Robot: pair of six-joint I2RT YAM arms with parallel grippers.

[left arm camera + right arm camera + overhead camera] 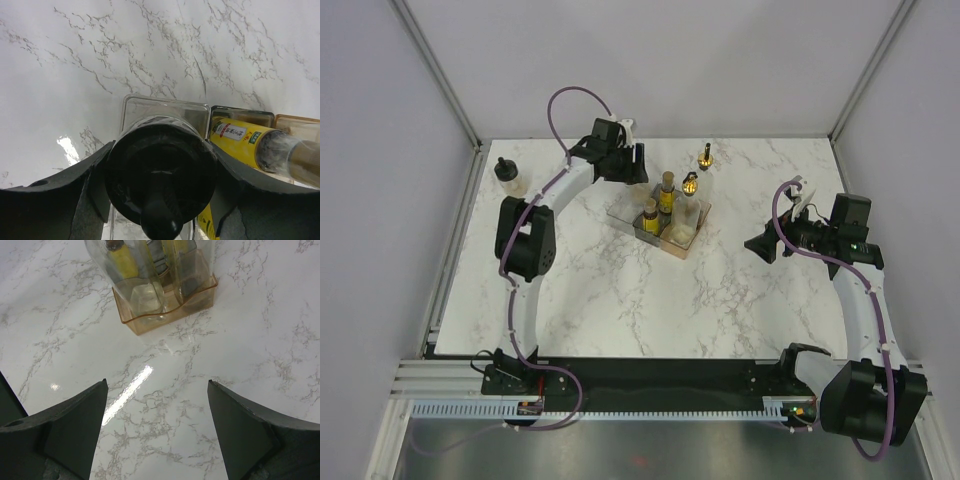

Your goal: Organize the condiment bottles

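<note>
The left gripper [161, 196] grips the squat black-capped bottle [160, 155] over the tray [150, 106], at its clear compartment. The bottle is probably light, rigid and slick, so the cap seems the surest hold. The right gripper [157, 407] hangs open and empty.

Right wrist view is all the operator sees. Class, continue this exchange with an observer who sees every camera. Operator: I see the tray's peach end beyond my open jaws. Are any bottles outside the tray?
Observer: Yes. A squat black-capped bottle stands alone near the far left corner of the table.
Operator: Any others?
Observer: No. Both tall bottles with gold pourers stand inside the tray.
Operator: And the left arm?
Observer: Its jaws grip a second black-capped bottle at the tray's clear compartment.
</note>
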